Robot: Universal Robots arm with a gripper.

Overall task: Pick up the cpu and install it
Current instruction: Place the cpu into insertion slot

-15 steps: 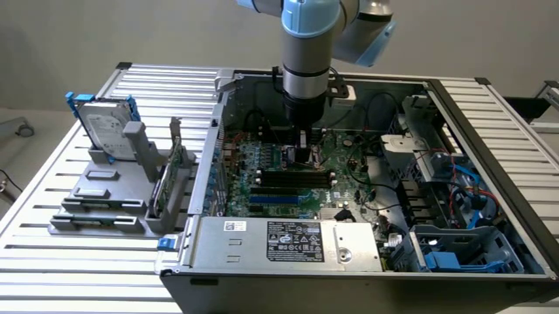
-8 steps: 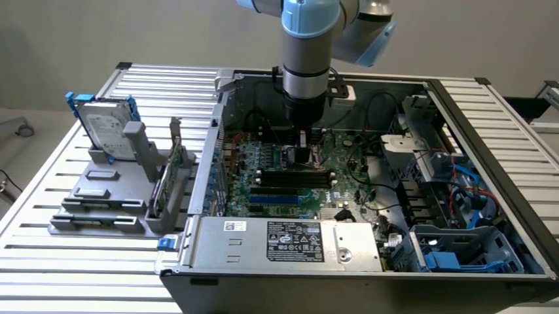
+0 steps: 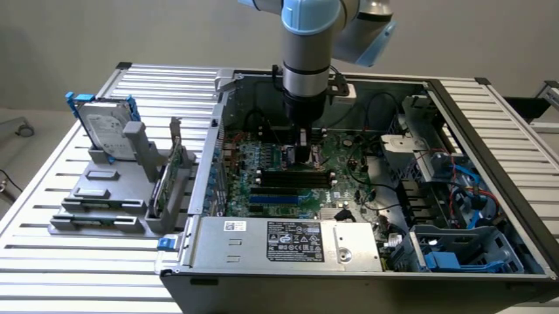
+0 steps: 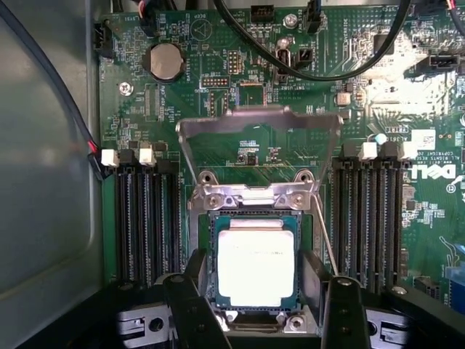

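The cpu [image 4: 256,265], a small square chip with a bright silver top and a green rim, lies flat in the dark socket [image 4: 254,320] on the motherboard. The socket's metal load plate [image 4: 258,123] is swung up and back, and its thin lever [image 4: 325,236] stands raised beside it. My gripper [image 4: 263,309] hangs straight above the chip. Its two black fingers [image 4: 190,305] flank the chip's opposite edges and stand open, with the chip resting in the socket between them. In the exterior view the gripper [image 3: 306,156] reaches down into the open computer case [image 3: 288,255], over the green motherboard [image 3: 288,180].
Black memory slots [image 4: 145,218] run on both sides of the socket, and black cables [image 4: 312,58] loop over the board beyond it. A coin battery [image 4: 166,61] sits on the board. A silver hard drive [image 3: 109,134] with blue brackets stands in a grey fixture [image 3: 101,196] at the exterior view's left.
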